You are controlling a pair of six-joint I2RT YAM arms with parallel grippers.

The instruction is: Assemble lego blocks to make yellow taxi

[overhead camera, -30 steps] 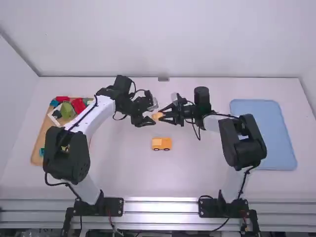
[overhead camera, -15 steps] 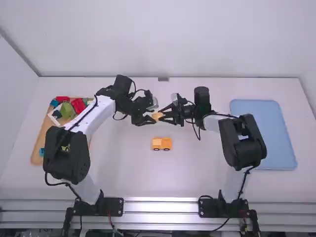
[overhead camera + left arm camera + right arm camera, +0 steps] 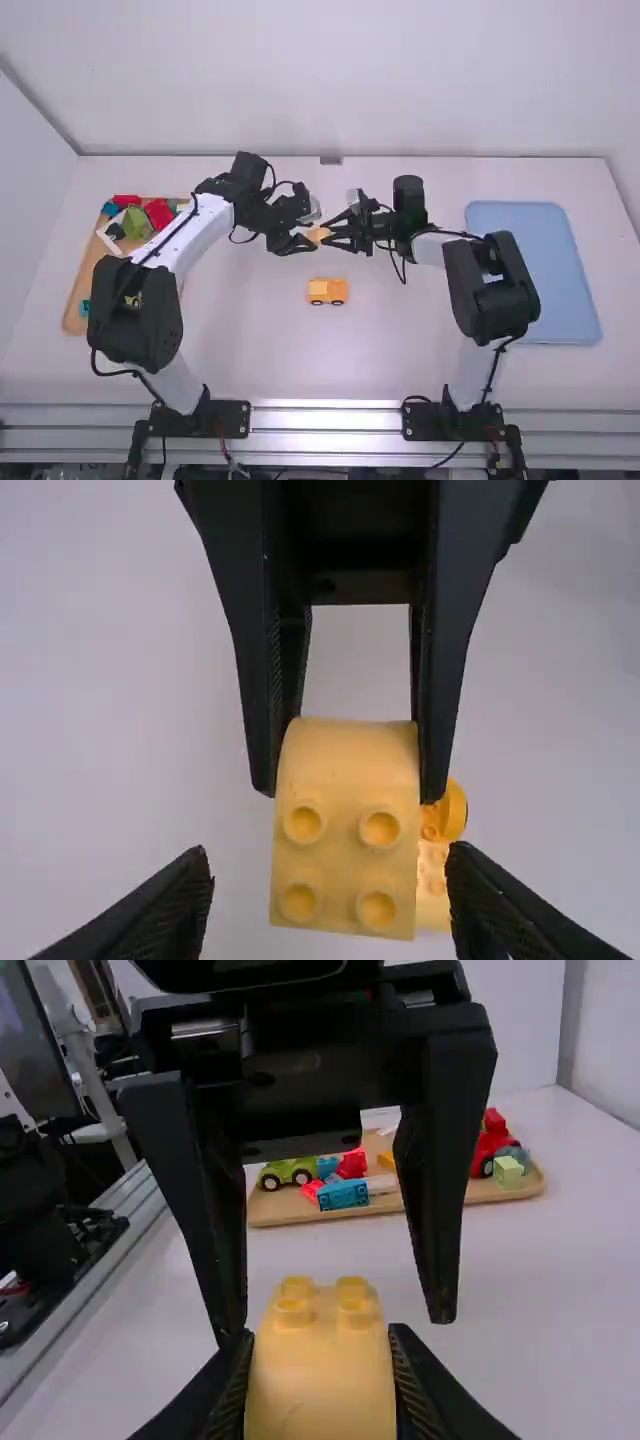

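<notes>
In the high view my left gripper (image 3: 308, 232) faces my right gripper (image 3: 332, 234) above the table, a small yellow block (image 3: 318, 235) between them. The right gripper (image 3: 320, 1345) is shut on this block (image 3: 320, 1390), whose rounded studs show in the right wrist view. My left gripper (image 3: 325, 905) is open, its fingers spread to either side of the studded block (image 3: 345, 865) with gaps between. A yellow wheeled car body (image 3: 328, 291) rests on the table nearer the arm bases; part of this car body (image 3: 433, 880) shows behind the block in the left wrist view.
On the left, partly behind the left arm, a wooden tray (image 3: 75, 300) holds several coloured blocks and toy vehicles, including a green car (image 3: 287, 1172). A blue tray (image 3: 530, 270) lies at the right, beside the right arm.
</notes>
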